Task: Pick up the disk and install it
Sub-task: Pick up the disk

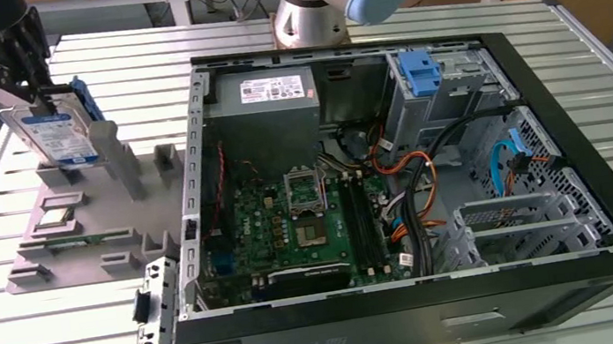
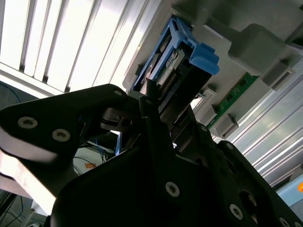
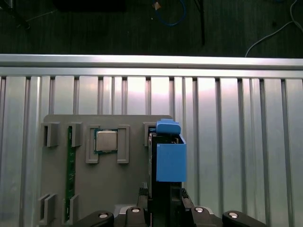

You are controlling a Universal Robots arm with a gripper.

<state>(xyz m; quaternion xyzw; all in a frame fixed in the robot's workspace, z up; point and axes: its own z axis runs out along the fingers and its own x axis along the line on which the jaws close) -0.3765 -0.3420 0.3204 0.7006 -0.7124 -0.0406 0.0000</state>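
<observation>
Gripper [image 1: 29,91] clamps the upper end of the disk [image 1: 56,138], which hangs directly beneath it with its long axis upright, its lower end at the corner posts of the grey stand [image 1: 100,227]; whether it is seated in the slot cannot be told.

silver disk [image 1: 56,138], blue bracket [image 3: 170,163], grey tray [image 1: 101,230]

An open computer case [image 1: 422,326] sits beside a grey holder [image 1: 106,223].

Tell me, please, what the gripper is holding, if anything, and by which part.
The gripper appears clamped on the disk, at the upper end of the upright drive.
</observation>
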